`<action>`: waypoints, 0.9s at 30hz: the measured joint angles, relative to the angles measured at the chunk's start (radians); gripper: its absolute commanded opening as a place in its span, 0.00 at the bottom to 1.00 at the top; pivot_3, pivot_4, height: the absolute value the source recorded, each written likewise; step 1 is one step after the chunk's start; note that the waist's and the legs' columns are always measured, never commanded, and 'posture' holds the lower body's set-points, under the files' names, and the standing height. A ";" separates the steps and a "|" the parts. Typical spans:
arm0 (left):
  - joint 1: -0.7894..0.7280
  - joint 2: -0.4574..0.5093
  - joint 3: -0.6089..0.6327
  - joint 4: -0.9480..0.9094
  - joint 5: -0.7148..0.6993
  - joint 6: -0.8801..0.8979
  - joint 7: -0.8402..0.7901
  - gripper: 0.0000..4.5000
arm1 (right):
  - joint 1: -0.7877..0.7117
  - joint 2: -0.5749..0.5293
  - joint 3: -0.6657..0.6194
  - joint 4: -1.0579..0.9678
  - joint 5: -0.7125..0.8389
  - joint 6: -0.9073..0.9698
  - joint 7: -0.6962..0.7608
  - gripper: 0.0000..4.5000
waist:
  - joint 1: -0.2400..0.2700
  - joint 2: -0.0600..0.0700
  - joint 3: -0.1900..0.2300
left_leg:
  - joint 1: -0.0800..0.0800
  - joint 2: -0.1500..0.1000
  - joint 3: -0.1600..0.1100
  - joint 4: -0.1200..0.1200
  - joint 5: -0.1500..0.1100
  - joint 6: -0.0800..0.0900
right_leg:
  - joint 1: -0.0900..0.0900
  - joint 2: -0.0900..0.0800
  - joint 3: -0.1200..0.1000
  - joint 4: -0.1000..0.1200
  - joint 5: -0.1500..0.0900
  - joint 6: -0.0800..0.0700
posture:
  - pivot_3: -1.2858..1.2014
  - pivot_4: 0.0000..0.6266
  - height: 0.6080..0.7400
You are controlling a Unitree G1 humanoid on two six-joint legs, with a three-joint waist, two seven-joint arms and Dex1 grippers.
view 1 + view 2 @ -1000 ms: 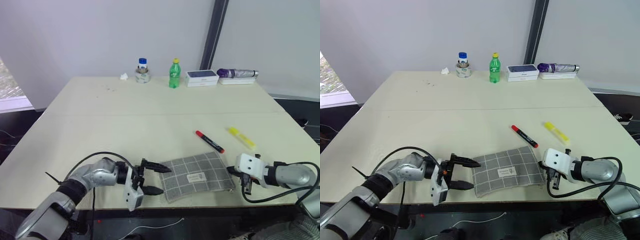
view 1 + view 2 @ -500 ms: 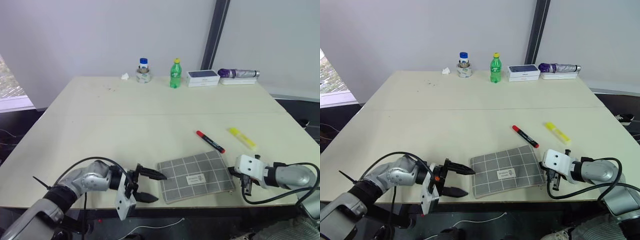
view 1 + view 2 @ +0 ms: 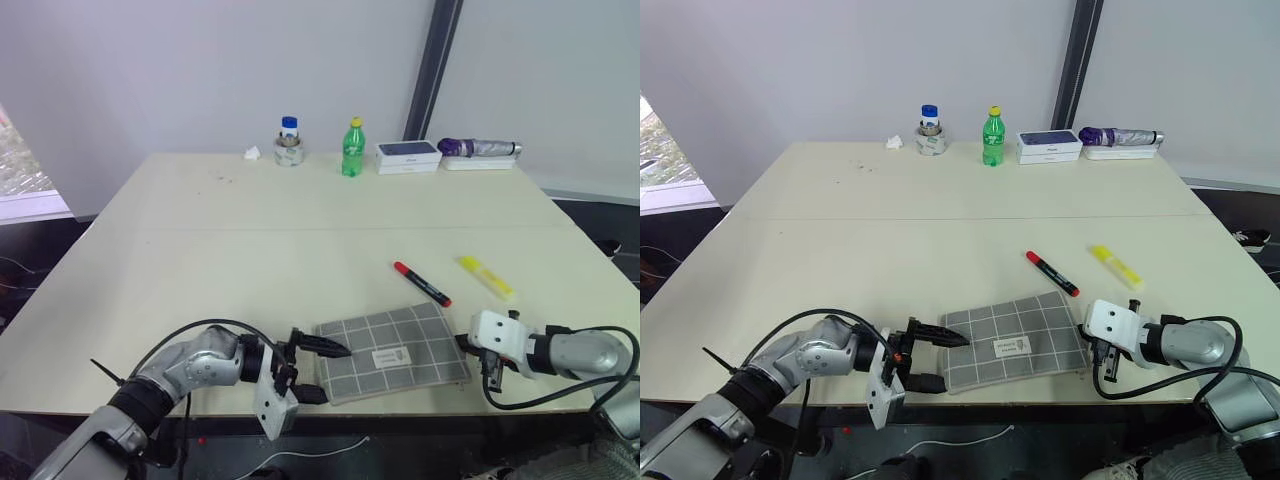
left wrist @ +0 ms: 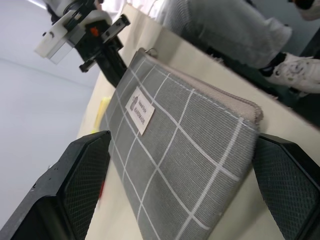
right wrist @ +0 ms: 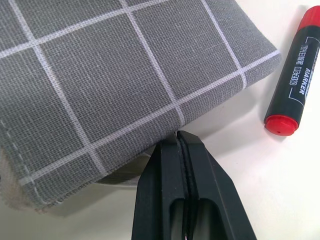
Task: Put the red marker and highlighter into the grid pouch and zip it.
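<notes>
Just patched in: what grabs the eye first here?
The grid pouch at the table's near edge, with the open left gripper straddling its left end and the shut right gripper at its right end. Behind it, the red marker and highlighter lie loose.

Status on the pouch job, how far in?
Nothing packed yet: the red marker and the highlighter lie on the table beyond the grid pouch. In hand: the left hand is open at the pouch's left end; the right hand is shut at its right edge. Left: open, load both pens, zip.
</notes>
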 measured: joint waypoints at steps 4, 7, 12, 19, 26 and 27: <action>-0.005 -0.024 0.008 0.002 0.028 0.023 0.020 1.00 | 0.000 0.006 0.000 0.000 -0.003 0.000 -0.003 0.01 | 0.000 0.000 0.000 | 0.000 0.000 0.000 0.000 0.000 0.000 | 0.000 0.000 0.000 0.000 0.000 0.000 | 0.52 0.24 1.00; -0.009 -0.037 0.009 0.002 0.039 0.043 0.029 1.00 | -0.001 0.010 0.002 0.003 -0.004 -0.001 -0.005 0.01 | 0.000 0.000 0.000 | 0.000 0.000 0.000 0.000 0.000 0.000 | 0.000 0.000 0.000 0.000 0.000 0.000 | 0.52 0.24 1.00; -0.011 -0.045 0.009 0.002 0.046 0.064 0.033 0.82 | -0.005 0.012 0.008 0.004 -0.006 -0.001 -0.006 0.00 | 0.000 0.000 0.000 | 0.000 0.000 0.000 0.000 0.000 0.000 | 0.000 0.000 0.000 0.000 0.000 0.000 | 0.52 0.24 1.00; 0.000 -0.042 0.021 -0.005 0.021 0.089 0.015 0.01 | -0.007 0.018 0.011 0.007 -0.015 -0.013 -0.008 0.00 | -0.001 0.000 0.000 | 0.000 0.000 0.000 0.000 0.000 0.000 | 0.000 0.000 0.000 0.000 0.000 0.000 | 0.52 0.24 1.00; 0.014 -0.031 0.032 -0.010 -0.030 0.090 -0.006 0.00 | -0.011 0.022 0.013 0.015 -0.021 -0.033 -0.007 0.00 | -0.001 0.000 0.000 | 0.000 0.000 0.000 -0.001 0.000 0.000 | 0.000 0.000 0.000 0.000 0.000 0.000 | 0.52 0.24 1.00; 0.017 -0.028 0.033 -0.010 -0.041 0.090 -0.011 0.00 | -0.011 0.025 0.012 0.016 -0.017 -0.030 -0.006 0.00 | -0.002 0.000 0.000 | 0.000 0.000 0.000 -0.001 0.000 0.000 | 0.000 0.000 0.000 0.000 0.000 0.000 | 0.52 0.24 1.00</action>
